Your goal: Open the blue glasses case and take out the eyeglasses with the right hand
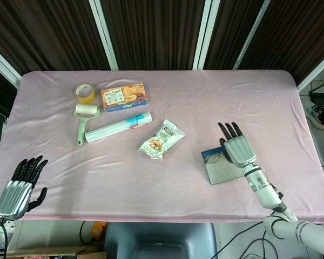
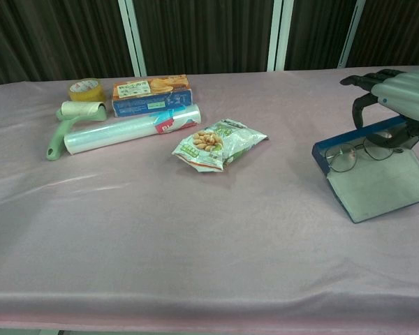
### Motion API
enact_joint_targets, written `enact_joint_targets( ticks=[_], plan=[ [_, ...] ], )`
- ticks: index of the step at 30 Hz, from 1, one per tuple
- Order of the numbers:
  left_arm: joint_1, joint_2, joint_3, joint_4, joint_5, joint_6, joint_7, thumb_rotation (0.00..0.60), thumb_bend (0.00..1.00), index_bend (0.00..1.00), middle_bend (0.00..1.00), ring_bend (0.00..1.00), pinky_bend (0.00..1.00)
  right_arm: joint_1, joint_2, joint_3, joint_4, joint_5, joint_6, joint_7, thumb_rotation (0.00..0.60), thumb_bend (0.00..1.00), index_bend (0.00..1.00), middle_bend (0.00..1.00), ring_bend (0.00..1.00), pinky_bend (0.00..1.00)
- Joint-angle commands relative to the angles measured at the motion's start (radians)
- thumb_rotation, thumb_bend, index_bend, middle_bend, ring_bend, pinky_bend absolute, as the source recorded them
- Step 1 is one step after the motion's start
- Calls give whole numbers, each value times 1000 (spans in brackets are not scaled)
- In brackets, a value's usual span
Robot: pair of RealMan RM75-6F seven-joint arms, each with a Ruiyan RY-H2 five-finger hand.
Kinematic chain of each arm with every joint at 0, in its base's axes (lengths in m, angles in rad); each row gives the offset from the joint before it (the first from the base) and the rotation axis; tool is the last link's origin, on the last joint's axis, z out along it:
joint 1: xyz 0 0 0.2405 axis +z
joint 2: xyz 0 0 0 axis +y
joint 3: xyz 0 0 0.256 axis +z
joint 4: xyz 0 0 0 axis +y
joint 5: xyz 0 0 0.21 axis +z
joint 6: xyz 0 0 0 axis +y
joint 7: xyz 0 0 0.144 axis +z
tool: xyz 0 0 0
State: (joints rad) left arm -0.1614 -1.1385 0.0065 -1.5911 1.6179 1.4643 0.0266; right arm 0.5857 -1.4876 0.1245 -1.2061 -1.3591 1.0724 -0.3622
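The blue glasses case (image 2: 380,185) lies open at the right of the pink table, its grey-lined lid flat toward me. The eyeglasses (image 2: 343,158) stand tilted up at the case's blue back edge, lenses facing the chest camera. My right hand (image 2: 398,98) hovers over the case with fingers curled down and the thumb under them, pinching the edge of the case. In the head view the right hand (image 1: 237,145) covers the far half of the case (image 1: 224,171). My left hand (image 1: 21,183) hovers over the table's near left edge, fingers apart, holding nothing.
A tape roll (image 1: 85,92), a biscuit box (image 1: 124,97), a green lint roller (image 1: 85,121) and a roll of plastic film (image 1: 119,128) sit at the far left. A snack bag (image 1: 162,140) lies mid-table, left of the case.
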Motion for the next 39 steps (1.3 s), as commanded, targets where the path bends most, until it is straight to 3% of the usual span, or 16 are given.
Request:
enact_joint_targets(
  ticks=[1, 6, 15, 23, 29, 31, 34, 39],
  plan=[
    [0, 1, 1, 1, 3, 2, -4, 600, 423, 0, 0, 0, 0, 18, -63, 32, 16, 2, 49, -102, 600, 552, 680, 103, 0, 0],
    [2, 5, 3, 6, 7, 8, -17, 600, 422, 0, 0, 0, 0, 31, -132, 34, 65, -5, 86, -200, 600, 553, 680, 112, 0, 0],
    [2, 6, 7, 11, 16, 9, -25, 600, 423, 0, 0, 0, 0, 31, -203, 36, 163, -13, 121, -214, 600, 553, 681, 124, 0, 0],
    [3, 4, 9, 12, 20, 11, -21, 600, 423, 0, 0, 0, 0, 41, -230, 94, 267, 33, 148, -239, 600, 553, 681, 128, 0, 0],
    [4, 3, 11, 12, 24, 12, -17, 600, 422, 0, 0, 0, 0, 48, -250, 137, 371, 124, 72, -244, 600, 553, 666, 131, 0, 0],
    [4, 2, 11, 13, 25, 12, -15, 600, 422, 0, 0, 0, 0, 47, -257, 141, 404, 148, 32, -217, 600, 553, 638, 131, 0, 0],
    [3, 0, 11, 13, 24, 10, -11, 600, 422, 0, 0, 0, 0, 45, -266, 144, 442, 177, -29, -165, 600, 553, 501, 131, 0, 0],
    [-2, -4, 10, 10, 17, -4, 1, 600, 423, 0, 0, 0, 0, 41, -246, 137, 419, 183, -78, -89, 600, 540, 344, 128, 0, 0]
  ],
)
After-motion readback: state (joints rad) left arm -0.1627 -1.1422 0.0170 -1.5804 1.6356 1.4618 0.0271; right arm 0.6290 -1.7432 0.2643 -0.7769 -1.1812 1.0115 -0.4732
